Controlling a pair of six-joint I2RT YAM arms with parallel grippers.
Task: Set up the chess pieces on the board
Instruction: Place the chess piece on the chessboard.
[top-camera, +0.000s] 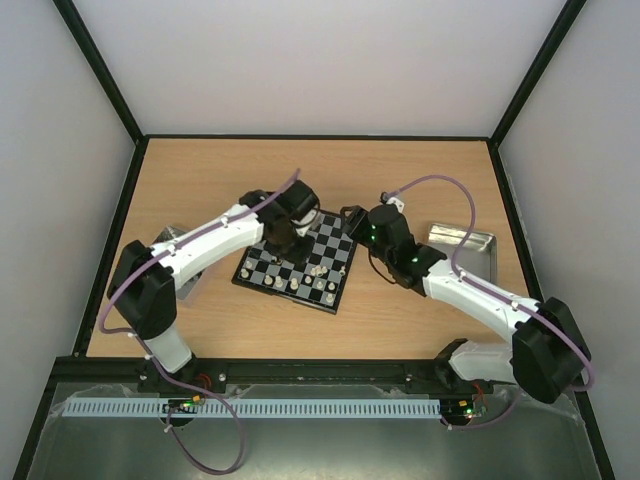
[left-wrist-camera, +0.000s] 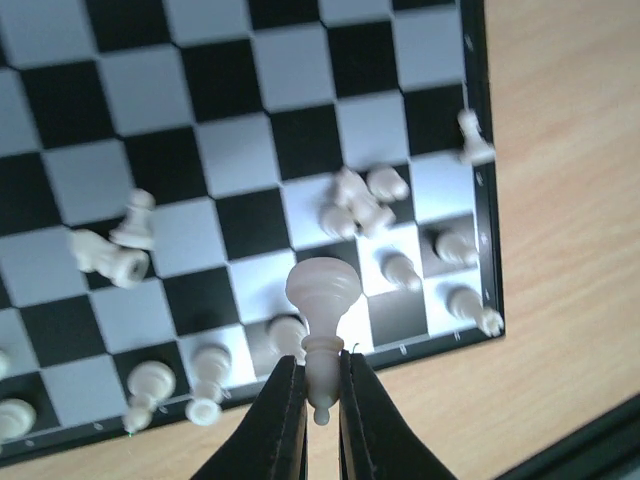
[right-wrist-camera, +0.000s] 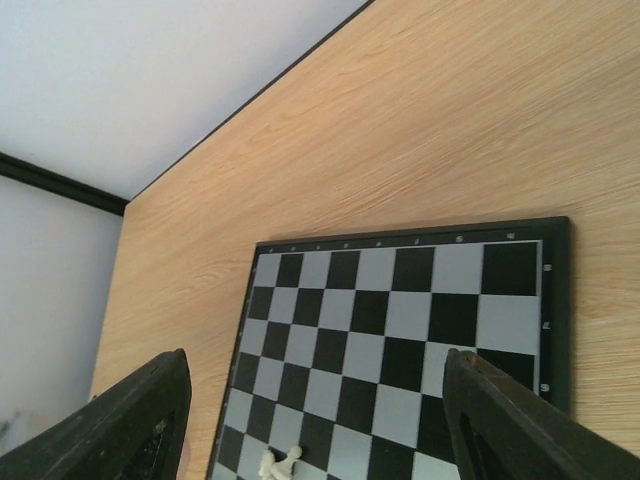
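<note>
Though tiny, glossy cream-white chess piece (left-wrist-camera: 322, 295)

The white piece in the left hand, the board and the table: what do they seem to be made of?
White piece: likely plastic, cream, smooth with a soft sheen. Board: unclear, perhaps plastic or printed card; flat matte squares, thin black rim. Table: wood or wood-look laminate, with pale grain lines.

We note board (left-wrist-camera: 230, 60) chequered black and pale grey, black rim; chess pieces (left-wrist-camera: 322, 288) cream-white; surface (left-wrist-camera: 565, 200) pale woodgrain; tray (top-camera: 466, 237) silver.
</note>
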